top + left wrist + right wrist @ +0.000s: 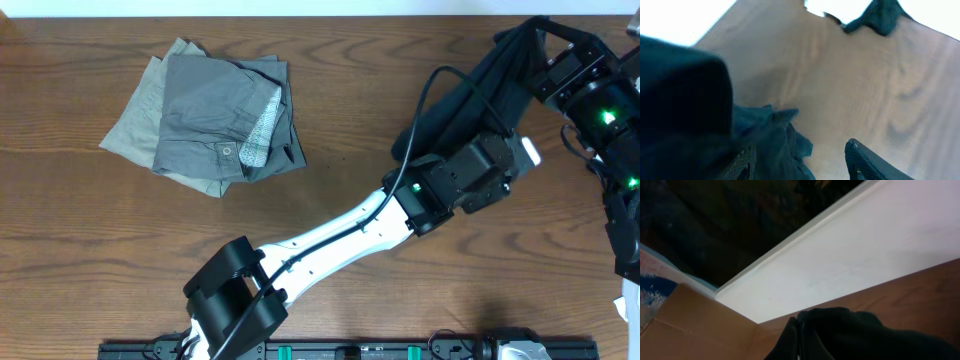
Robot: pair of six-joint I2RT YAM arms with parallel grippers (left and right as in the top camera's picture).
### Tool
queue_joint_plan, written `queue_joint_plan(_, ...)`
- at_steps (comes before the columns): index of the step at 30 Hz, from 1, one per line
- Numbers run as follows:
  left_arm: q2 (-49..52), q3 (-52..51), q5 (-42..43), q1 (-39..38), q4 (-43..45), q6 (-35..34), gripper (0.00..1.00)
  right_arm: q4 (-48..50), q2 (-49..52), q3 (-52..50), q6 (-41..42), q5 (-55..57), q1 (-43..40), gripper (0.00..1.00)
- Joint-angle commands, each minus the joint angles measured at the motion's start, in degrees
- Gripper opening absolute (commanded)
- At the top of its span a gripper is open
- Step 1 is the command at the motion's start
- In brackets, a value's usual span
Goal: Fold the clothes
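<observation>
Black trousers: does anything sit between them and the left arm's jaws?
Nothing visible does. In the left wrist view the black trousers bunch right at the left gripper. Its jaws stand apart, with fabric against one side and only bare table beyond.

No text, brand, number or sign can be read in any view. The grey shorts (215, 110) show a button (226, 150) and a patterned lining (262, 130), but no legible label, and no mark can be made out on the black garment (490, 80). A blue and red patch (650, 280) at the left edge of the right wrist view is too blurred to read.
</observation>
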Motion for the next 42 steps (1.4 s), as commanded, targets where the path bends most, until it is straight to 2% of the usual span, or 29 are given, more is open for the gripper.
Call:
queue_joint_plan(1, 0.5, 0.0, -7.4, 0.3, 0.3, -4.0, 0.55, 0.3, -0.2, 0.4, -0.2, 0.1, 0.6, 0.01)
queue_joint_plan(4, 0.5, 0.0, -12.5, 0.3, -1.0, -7.1, 0.51, 0.3, -0.2, 0.4, -0.7, 0.2, 0.6, 0.01)
queue_joint_plan(10, 0.5, 0.0, -20.8, 0.3, -4.1, -11.5, 0.52, 0.4, -0.2, 0.4, -2.2, 0.2, 0.6, 0.01)
queue_joint_plan(17, -0.6, 0.0, -20.5, 0.4, -11.5, -16.2, 0.52, -0.3, -0.2, 0.4, -4.7, 7.1, 0.5, 0.01)
queue_joint_plan(25, -5.8, 0.0, -20.5, 0.3, -18.2, -16.3, 0.53, -3.4, -0.2, 0.4, -6.1, 12.4, 0.5, 0.01)
queue_joint_plan(29, -6.1, 0.0, -15.4, 0.3, -17.7, -16.3, 0.60, -4.6, -0.2, 0.4, -6.1, 12.4, 0.6, 0.01)
queue_joint_plan(35, -6.0, 0.0, 2.2, 0.2, -15.0, -16.3, 0.71, -5.5, -0.2, 0.4, -5.7, 12.4, 0.6, 0.01)
queue_joint_plan(42, -5.8, -0.1, -2.2, -0.6, -14.8, -16.2, 0.71, -7.1, 0.2, 0.4, -5.8, 15.3, 0.6, 0.01)
